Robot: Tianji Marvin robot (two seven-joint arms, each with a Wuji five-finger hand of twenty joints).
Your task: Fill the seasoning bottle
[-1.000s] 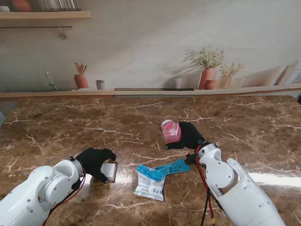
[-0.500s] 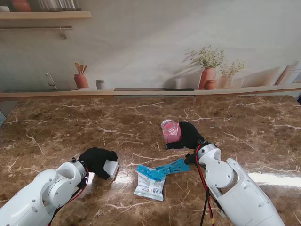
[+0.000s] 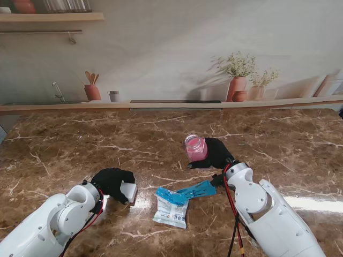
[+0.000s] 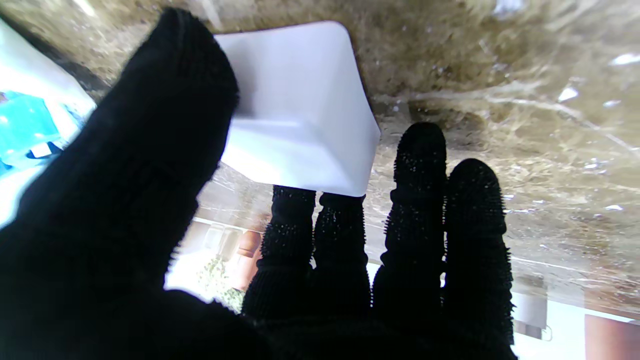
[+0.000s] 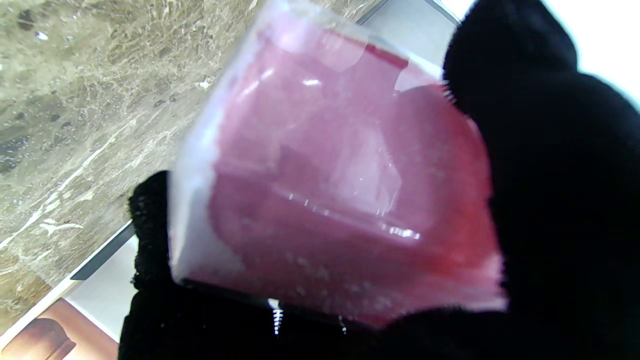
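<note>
Brown marble table (image 3: 80,144). Right hand (image 3: 217,154) fingers wrapped around the pink seasoning bottle (image 3: 195,149), upright, touching palm. Left hand (image 3: 111,182) pinches white lid (image 3: 128,191) between thumb and fingers. Blue-white seasoning packet (image 3: 171,206) lies between both hands' fingers.

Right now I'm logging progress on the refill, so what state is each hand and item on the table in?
left hand: shut on the white lid, pinched between thumb and fingers.
right hand: shut on the seasoning bottle.
seasoning bottle: upright, lid off, pink contents visible.
seasoning packet: lying flat on the table, blue plastic clip beside it.
</note>
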